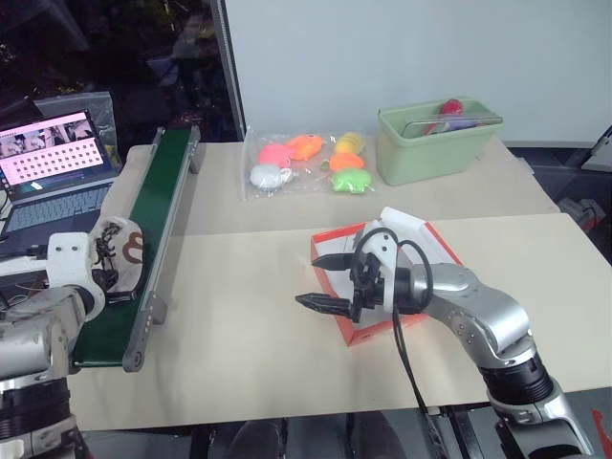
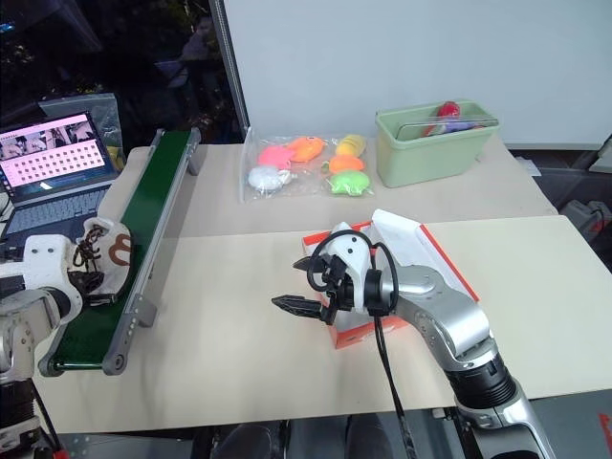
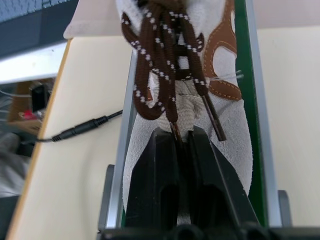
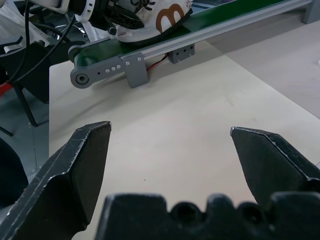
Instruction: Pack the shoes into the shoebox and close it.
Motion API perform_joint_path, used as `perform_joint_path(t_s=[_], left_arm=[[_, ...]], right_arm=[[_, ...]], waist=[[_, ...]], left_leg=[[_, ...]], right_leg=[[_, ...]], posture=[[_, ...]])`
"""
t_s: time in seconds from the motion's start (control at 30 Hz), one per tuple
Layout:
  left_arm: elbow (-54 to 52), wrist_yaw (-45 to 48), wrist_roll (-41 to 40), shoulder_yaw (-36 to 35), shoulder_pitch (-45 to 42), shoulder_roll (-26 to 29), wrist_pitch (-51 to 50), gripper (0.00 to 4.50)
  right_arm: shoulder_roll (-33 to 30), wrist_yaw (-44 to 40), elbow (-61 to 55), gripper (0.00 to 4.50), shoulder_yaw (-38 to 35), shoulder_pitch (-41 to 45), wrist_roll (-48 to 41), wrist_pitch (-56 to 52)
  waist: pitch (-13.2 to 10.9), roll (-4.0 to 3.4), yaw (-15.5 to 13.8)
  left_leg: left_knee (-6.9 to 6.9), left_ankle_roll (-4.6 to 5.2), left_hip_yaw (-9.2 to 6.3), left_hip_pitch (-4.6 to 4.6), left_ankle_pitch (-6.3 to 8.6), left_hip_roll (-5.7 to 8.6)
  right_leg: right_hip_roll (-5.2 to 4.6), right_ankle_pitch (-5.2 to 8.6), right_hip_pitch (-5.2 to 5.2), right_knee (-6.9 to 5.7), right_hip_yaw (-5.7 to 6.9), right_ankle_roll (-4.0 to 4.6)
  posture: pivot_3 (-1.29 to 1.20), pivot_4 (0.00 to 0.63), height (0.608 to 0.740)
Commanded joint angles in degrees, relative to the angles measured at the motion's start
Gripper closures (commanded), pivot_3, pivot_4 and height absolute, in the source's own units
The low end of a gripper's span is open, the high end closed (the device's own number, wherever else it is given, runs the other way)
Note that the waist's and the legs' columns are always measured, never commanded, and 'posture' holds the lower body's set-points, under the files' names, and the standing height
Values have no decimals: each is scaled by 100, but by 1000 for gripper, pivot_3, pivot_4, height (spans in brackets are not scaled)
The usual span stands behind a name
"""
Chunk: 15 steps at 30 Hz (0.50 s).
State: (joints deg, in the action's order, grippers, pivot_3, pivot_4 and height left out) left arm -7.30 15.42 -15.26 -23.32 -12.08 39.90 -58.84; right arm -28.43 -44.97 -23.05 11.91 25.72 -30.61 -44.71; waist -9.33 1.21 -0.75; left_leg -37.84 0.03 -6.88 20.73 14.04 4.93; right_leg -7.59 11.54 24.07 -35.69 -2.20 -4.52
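Gripping sneaker (image 3: pixel 200 100) with left pincer (image 3: pixel 182 145)

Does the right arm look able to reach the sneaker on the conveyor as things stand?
Probably yes: bare tabletop lies between the open right gripper and the sneaker, though the left gripper is shut on it.

You've got a green conveyor belt (image 1: pixel 153 229) at 9 o'clock, an open laptop (image 1: pixel 53 163) beyond it at 10. Clear bag of bright soft toys (image 1: pixel 306 163) at 12, pale green bin (image 1: pixel 435 142) at 1, all on beige table (image 1: pixel 239 335).
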Motion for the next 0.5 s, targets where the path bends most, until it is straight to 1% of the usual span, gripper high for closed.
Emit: perform_joint_path(t_s=[0.03, 0.17, 0.3, 0.37, 0.43, 0.5], left_arm=[[133, 17, 145, 335, 23, -87, 161, 4494], [-41, -107, 366, 579, -54, -129, 248, 4494], [-388, -380, 530, 660, -442, -328, 314, 4494], [-583, -502, 611, 685, -643, -462, 509, 4494], [-733, -587, 673, 719, -794, -578, 643, 4494], [-885, -717, 704, 671, -904, -750, 868, 4494]], right_arm=[[84, 30, -99, 0, -136, 126, -114, 9], [144, 2, -48, 0, -105, 175, -124, 6], [245, 17, 66, 0, -64, 249, -89, 26], [285, -3, 101, 0, -49, 269, -94, 16], [316, -18, 144, 0, -35, 295, -83, 25], [353, -8, 185, 0, -36, 317, -70, 45]], waist=[[0, 0, -2], [-1, -1, -12], [-2, 1, -53], [-3, 2, -76], [-10, 16, -77], [-24, 41, -15]], left_leg=[[0, 0, -1, 0, 0, -2], [0, -1, -4, 1, -1, -4], [0, -6, -12, 6, -4, -3], [0, -15, -21, 24, -9, -2], [0, -21, -31, 41, -13, 4], [0, -20, -33, 53, -12, 6]], right_leg=[[0, 0, 0, 0, 1, 0], [0, 0, -3, 0, 5, -1], [0, 1, -3, 2, 15, -1], [0, 0, 6, 6, 27, -1], [0, -3, 12, 19, 35, 4], [1, -15, 19, 36, 37, 22]], posture=[[0, 150, 740], [0, 150, 740], [0, 150, 740], [0, 150, 740], [0, 150, 740], [0, 150, 740]])
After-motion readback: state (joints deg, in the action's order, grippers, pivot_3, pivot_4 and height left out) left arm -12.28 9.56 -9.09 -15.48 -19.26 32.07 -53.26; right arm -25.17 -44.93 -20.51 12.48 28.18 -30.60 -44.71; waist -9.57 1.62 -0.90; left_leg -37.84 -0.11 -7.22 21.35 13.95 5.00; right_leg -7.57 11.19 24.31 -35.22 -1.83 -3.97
